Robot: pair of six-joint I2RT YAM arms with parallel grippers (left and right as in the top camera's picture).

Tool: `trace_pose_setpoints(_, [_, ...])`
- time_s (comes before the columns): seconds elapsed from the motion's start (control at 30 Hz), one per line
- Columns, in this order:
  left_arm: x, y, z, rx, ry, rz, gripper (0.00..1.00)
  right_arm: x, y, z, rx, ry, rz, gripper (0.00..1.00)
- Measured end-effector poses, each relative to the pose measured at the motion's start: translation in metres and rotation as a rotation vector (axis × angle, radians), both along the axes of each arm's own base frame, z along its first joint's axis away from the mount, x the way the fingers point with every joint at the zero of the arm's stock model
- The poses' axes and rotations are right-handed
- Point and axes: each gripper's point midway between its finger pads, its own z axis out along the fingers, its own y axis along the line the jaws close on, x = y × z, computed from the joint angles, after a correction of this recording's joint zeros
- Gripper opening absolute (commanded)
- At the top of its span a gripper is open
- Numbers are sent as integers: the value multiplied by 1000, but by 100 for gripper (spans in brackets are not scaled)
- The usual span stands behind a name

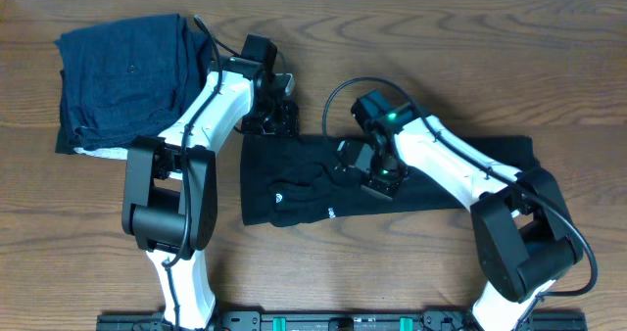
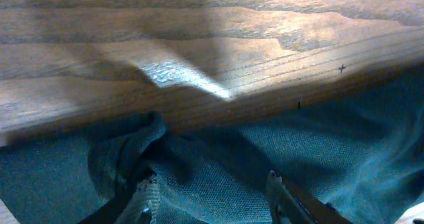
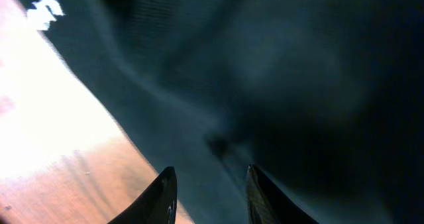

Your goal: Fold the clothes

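Reads as a robotics lab bench, not a home. Wood-grain table (image 1: 88, 233). Two white-and-black arms, left arm (image 1: 211, 111) and right arm (image 1: 446, 160), rise from a black rail (image 1: 343, 322) along the near edge, with cables looped at the wrists. Staged laundry: folded navy garments (image 1: 127, 76) at the far left corner, black T-shirt (image 1: 294, 189) mid-table.

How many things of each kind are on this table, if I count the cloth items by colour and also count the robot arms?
Black T-shirt: 1
Dark blue folded pile, with a white layer beneath it: 1
Robot arms, the left arm and the right arm: 2
Total: 4
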Motion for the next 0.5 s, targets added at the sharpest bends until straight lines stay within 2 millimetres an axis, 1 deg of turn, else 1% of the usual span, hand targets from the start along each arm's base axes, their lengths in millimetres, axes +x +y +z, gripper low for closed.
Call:
trace_pose_setpoints(0.17, [0,0,0,0,0,0,54,6,-5,-3,2,-16,-21,34])
trace_pose_setpoints(0.4, [0,0,0,0,0,0,54,0,-11,-17,-5,-11,-32,34])
trace_pose_setpoints(0.5, [0,0,0,0,0,0,54,2,-11,-21,2,-25,-34,34])
